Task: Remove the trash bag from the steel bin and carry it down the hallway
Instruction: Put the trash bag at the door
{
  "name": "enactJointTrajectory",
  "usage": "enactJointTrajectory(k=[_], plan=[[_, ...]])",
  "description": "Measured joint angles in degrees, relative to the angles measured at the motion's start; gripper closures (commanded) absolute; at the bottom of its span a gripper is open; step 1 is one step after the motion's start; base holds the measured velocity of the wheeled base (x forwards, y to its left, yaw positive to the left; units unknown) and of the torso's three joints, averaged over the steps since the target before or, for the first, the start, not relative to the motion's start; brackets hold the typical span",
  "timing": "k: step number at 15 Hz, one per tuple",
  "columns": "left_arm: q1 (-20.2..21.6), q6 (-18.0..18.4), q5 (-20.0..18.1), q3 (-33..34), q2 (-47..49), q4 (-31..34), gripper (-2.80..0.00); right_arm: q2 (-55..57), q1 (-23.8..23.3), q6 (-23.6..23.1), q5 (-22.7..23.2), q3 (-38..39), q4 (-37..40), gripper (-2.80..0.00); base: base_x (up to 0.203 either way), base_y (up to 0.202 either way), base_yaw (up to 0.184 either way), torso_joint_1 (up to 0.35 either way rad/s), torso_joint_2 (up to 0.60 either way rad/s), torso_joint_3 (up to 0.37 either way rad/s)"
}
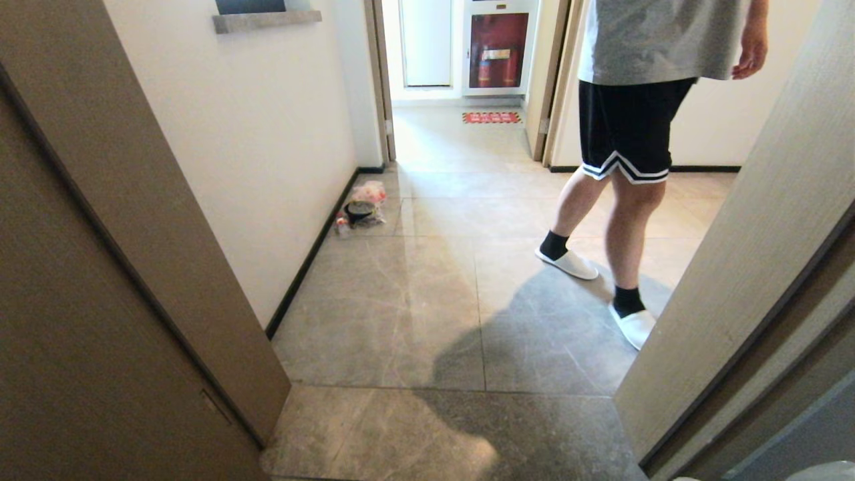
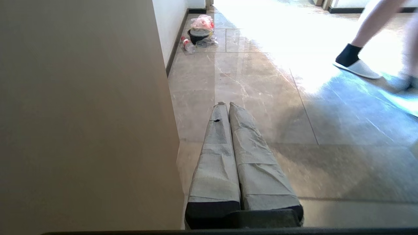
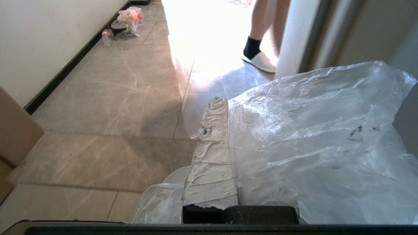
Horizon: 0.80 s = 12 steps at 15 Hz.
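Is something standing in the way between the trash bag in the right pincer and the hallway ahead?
Yes. A person walks across the hallway on the right side, ahead of the trash bag gripped by the right pincer. Some rubbish lies by the left wall; the middle looks passable.

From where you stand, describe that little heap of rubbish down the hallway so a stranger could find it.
Follow the left white wall along its black baseboard toward the far doorway. The rubbish pile lies on the tiles against it: a pinkish-red bag, a black round container and a small bottle. Nothing else lies on the tiles nearby.
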State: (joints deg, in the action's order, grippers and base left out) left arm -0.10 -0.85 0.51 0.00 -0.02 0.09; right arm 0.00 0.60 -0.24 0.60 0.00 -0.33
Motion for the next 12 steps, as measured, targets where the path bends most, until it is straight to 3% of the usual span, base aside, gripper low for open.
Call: enactJointTrajectory(k=[12], plan=[[0.01, -0.01, 0.00, 0.00, 0.00, 0.02, 0.00, 0.00, 0.00, 0.02, -0.02, 0.00, 0.02, 0.00, 0.191, 0.000, 0.001, 0.001, 0.00, 0.002]])
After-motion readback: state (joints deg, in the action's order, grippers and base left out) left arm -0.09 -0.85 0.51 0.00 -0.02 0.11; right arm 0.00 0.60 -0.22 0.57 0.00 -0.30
